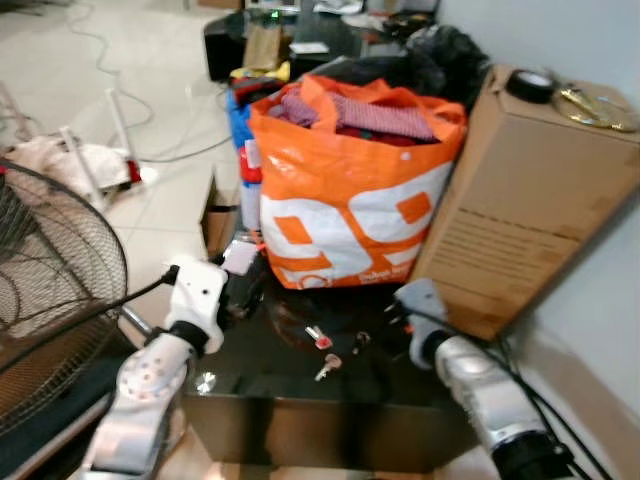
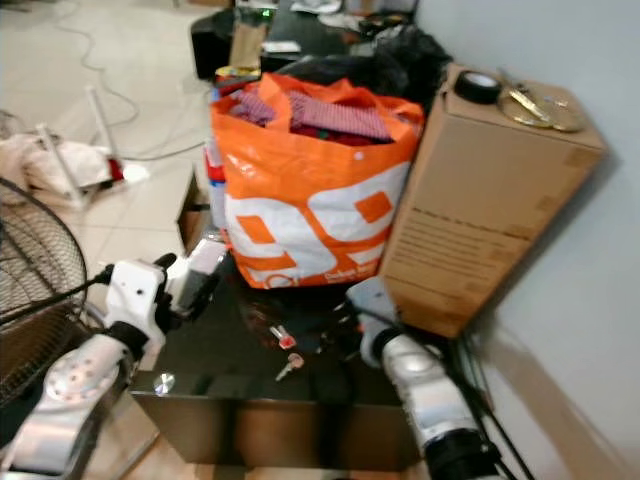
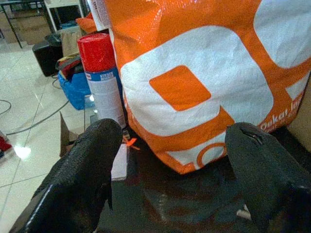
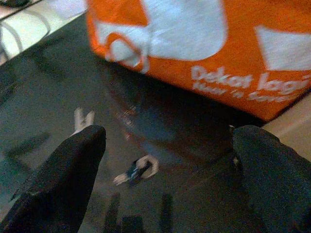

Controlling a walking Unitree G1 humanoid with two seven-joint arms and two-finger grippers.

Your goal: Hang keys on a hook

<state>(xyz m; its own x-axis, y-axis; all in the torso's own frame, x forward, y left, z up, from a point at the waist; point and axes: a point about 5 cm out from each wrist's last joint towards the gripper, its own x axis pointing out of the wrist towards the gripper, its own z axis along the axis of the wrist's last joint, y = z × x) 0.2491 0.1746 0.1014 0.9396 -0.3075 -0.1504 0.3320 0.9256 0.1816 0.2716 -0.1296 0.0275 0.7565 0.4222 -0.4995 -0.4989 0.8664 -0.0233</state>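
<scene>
A small bunch of keys (image 1: 320,340) with red tags lies on the black glass table (image 1: 260,385), in front of an orange and white bag (image 1: 350,190). A second key (image 1: 328,368) lies just nearer the table's front edge. My left gripper (image 1: 245,290) hovers open over the table's left side, pointing at the bag's lower corner, with nothing between its fingers (image 3: 92,160). My right gripper (image 1: 388,322) is open to the right of the keys, low over the glass. In the right wrist view the keys (image 4: 138,170) lie ahead between its fingers (image 4: 73,165).
A tall cardboard box (image 1: 520,200) stands right of the bag against the wall, a tape roll (image 1: 530,85) on top. A red-capped spray can (image 3: 102,77) stands left of the bag. A floor fan (image 1: 50,270) is close on my left. Cables cross the tiled floor.
</scene>
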